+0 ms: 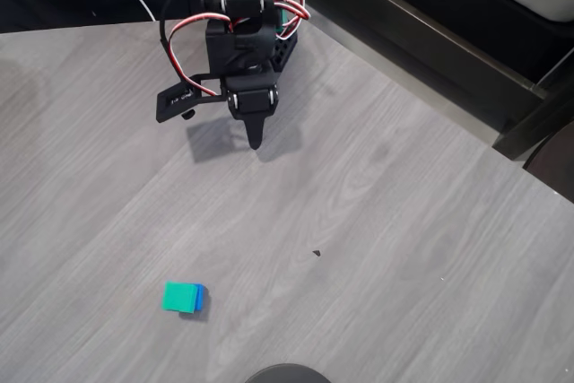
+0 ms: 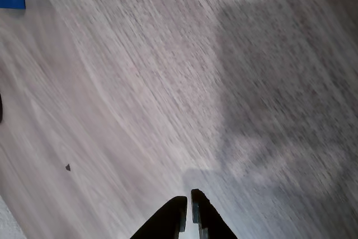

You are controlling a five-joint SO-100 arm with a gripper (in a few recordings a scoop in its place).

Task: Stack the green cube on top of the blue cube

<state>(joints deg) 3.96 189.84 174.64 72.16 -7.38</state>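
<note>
**Gripper closed and empty, green cube sits on blue**

From my wrist view, the gripper (image 2: 188,208) has its two dark fingers drawn together with only a thin slit between the tips, nothing held. Below them I see bare grey wood-grain table (image 2: 168,82), with a small dark speck (image 2: 67,167) at the left. In the overhead view the gripper (image 1: 255,138) points down near the table's far side, well apart from the cubes. The green cube (image 1: 179,297) rests on top of the blue cube (image 1: 200,296), shifted a little left so a blue strip shows at its right. They stand near the table's front edge.
</note>
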